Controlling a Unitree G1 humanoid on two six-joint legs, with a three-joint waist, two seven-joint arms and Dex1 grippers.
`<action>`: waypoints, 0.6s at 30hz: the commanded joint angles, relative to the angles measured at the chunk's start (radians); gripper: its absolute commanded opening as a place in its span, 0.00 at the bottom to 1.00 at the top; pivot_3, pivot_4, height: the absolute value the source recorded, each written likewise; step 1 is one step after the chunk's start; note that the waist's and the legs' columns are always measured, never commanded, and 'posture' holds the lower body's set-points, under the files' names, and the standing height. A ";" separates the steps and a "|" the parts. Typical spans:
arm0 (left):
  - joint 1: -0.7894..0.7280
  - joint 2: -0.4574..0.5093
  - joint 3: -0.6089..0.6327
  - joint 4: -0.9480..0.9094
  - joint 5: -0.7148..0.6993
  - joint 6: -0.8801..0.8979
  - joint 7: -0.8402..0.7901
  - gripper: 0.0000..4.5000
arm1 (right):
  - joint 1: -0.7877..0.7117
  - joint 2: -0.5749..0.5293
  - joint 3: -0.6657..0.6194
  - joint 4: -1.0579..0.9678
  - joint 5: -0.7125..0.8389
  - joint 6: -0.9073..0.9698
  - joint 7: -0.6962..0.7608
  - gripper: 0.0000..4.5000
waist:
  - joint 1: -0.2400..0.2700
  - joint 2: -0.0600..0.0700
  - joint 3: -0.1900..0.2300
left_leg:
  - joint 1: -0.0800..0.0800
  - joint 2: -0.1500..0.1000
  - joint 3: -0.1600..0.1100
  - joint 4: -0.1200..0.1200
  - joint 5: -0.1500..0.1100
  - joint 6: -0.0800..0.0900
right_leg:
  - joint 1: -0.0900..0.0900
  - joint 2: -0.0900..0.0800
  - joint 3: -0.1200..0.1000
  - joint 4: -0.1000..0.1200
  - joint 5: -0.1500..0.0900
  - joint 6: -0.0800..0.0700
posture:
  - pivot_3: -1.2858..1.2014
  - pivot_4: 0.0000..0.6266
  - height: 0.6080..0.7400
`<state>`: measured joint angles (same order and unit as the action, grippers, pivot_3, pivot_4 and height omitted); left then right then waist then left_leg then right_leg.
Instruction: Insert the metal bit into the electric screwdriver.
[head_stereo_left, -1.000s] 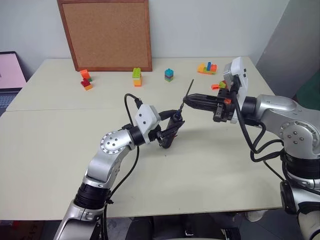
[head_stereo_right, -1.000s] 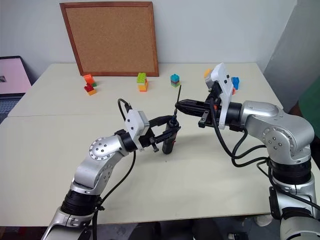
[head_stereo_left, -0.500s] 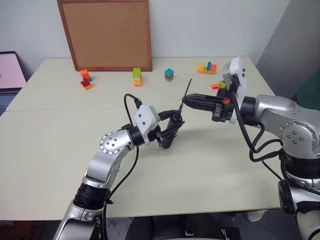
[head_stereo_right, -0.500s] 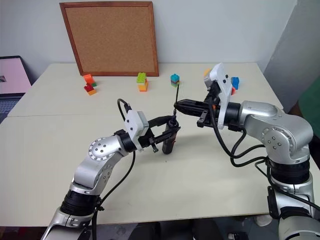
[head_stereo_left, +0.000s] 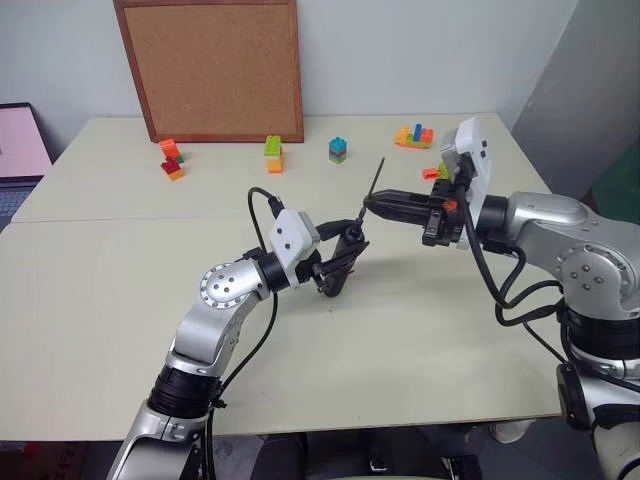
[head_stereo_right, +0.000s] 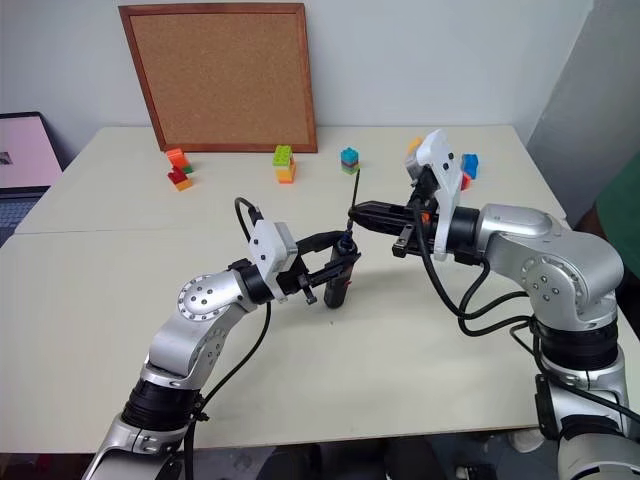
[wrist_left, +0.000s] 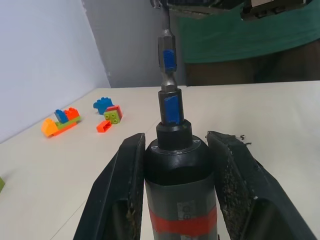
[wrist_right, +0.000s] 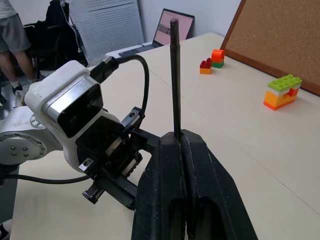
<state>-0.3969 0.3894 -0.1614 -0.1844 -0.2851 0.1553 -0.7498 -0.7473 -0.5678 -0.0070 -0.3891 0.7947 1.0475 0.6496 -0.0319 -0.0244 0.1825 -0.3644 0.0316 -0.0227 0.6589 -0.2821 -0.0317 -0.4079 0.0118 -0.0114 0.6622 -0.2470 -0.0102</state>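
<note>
Nothing shifted since earlier frame; my left pincer (wrist_left: 172, 200) clamps slim black electric screwdriver (wrist_left: 176, 170) above table; right pincer (wrist_right: 181, 165) pinches thin dark metal bit (wrist_right: 174, 75) just beside screwdriver tip; bit's lower end visible below fingers.

Both end effectors (head_stereo_left: 345, 250) (head_stereo_left: 372, 203) clamped, tips nearly meeting.

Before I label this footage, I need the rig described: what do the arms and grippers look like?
Both arms are silver-grey metal with round joint housings and black cables looped outside. Each wrist carries a white camera box. The left gripper and right gripper each have two black fingers.
</note>
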 joint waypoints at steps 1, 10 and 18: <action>-0.016 0.006 0.025 0.017 0.032 -0.011 0.027 0.35 | 0.021 0.009 0.073 0.009 0.005 0.054 0.010 0.00 | 0.000 0.000 0.000 | 0.000 0.000 0.000 0.000 0.000 0.000 | 0.000 0.000 0.000 0.000 0.000 0.000 | 0.52 0.24 1.00; -0.012 0.013 0.025 0.016 0.035 -0.019 0.022 0.35 | 0.040 -0.009 0.073 -0.006 0.007 0.046 0.029 0.00 | 0.000 0.000 0.000 | 0.000 0.000 0.000 -0.001 0.000 0.000 | -0.001 0.000 0.000 0.000 0.000 0.000 | 0.52 0.24 1.00; -0.019 0.009 0.015 0.017 0.042 -0.034 0.019 0.35 | 0.017 0.019 0.101 0.023 -0.013 0.062 0.010 0.00 | 0.000 0.000 0.000 | 0.000 0.000 0.000 -0.006 0.000 0.000 | -0.002 0.000 0.000 -0.002 0.000 0.000 | 0.52 0.24 1.00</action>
<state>-0.3970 0.3901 -0.1620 -0.1780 -0.2838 0.1395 -0.7527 -0.7460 -0.5596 0.0091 -0.3797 0.7763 1.0494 0.6489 -0.0323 -0.0244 0.1825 -0.3641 0.0319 -0.0223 0.6518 -0.2821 -0.0317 -0.4095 0.0117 -0.0111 0.6595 -0.2470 -0.0102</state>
